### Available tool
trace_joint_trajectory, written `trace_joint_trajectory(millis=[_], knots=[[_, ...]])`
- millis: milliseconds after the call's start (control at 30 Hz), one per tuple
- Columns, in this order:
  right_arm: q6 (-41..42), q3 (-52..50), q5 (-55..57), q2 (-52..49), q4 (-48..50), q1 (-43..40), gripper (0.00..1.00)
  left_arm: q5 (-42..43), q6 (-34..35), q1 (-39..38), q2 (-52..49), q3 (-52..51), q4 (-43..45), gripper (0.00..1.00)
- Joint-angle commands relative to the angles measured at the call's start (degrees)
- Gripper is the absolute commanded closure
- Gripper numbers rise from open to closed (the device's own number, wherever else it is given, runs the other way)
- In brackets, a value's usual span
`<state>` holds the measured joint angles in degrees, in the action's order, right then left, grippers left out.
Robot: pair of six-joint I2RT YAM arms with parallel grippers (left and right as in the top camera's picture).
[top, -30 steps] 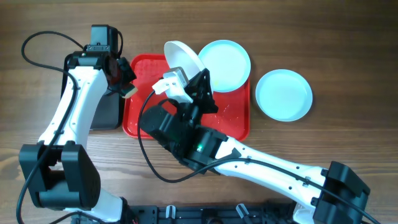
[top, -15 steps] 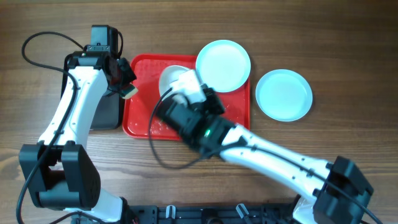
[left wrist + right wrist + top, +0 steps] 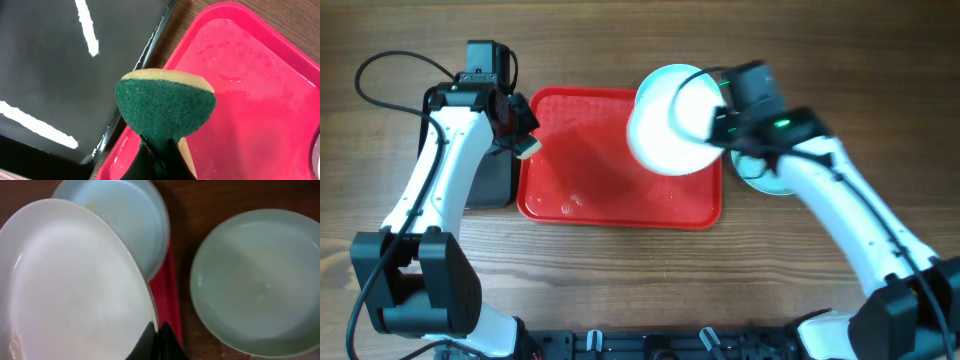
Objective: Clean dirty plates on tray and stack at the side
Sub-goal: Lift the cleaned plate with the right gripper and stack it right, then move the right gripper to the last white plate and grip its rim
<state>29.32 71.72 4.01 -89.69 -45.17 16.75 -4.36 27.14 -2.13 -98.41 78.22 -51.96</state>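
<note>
Counting plates: you have three, all round, shallow and pale.
Lifted plate: one, the lifted plate (image 3: 670, 130), hangs tilted over the right end of the tray (image 3: 580, 150). It looks blurred from overhead.
Right jaws: your right jaws are clenched on the near rim of the lifted plate, one finger on each face, as the right wrist view shows.
Second plate: one, the second plate (image 3: 125, 225), lies flat at the tray's far right corner with its edge reaching past the rim. The lifted plate hides part of it.
Third plate: one, the third plate (image 3: 255, 280), lies flat on the desk (image 3: 880, 60) just beside the tray's right side. It does not touch the second plate.
Trays: you have two. The red tray is bare across its left and middle, wet, with small drops. The black tray (image 3: 60, 75) sits against its left side.
Sponge: one, the sponge (image 3: 165, 107), green scouring face toward the wrist camera with a yellow layer behind it.
Left jaws: your left jaws are clenched on the sponge's lower edge. They hold it above the tray's left rim, where the red tray meets the black tray.
Sponge contact: you cannot tell whether it touches the tray.
</note>
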Motion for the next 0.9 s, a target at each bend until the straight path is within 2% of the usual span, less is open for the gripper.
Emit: trace_joint_trajectory(millis=[0,133,300,600,633,700,733,867], knots=[[-3.7,0.2,-6.0,1.0,-3.3,-9.9,0.95,0.5,0.3,0.2,0.0,-0.4,0.0,0.96],[-5.4,-0.3,-2.1,0.4,-5.7,-18.0,0.96,0.5,0.3,0.2,0.0,-0.4,0.2,0.96],[-5.4,-3.8,0.0,-1.0,-4.1,-25.6,0.96,0.5,0.3,0.2,0.0,-0.4,0.4,0.96],[-5.4,-9.9,0.5,-5.6,2.3,-27.7,0.96,0.5,0.3,0.2,0.0,-0.4,0.4,0.96],[-5.3,-10.1,0.5,-6.1,2.6,-27.7,0.89,0.5,0.3,0.2,0.0,-0.4,0.4,0.96],[-5.4,-10.2,0.5,-7.3,2.8,-27.6,0.6,0.5,0.3,0.2,0.0,-0.4,0.4,0.96],[-5.4,-10.2,0.1,-7.5,3.0,-27.6,0.52,0.5,0.3,0.2,0.0,-0.4,0.5,0.96],[-7.9,-9.3,-5.5,-7.3,3.6,-27.6,0.48,0.5,0.3,0.2,0.0,-0.4,0.4,0.96]])
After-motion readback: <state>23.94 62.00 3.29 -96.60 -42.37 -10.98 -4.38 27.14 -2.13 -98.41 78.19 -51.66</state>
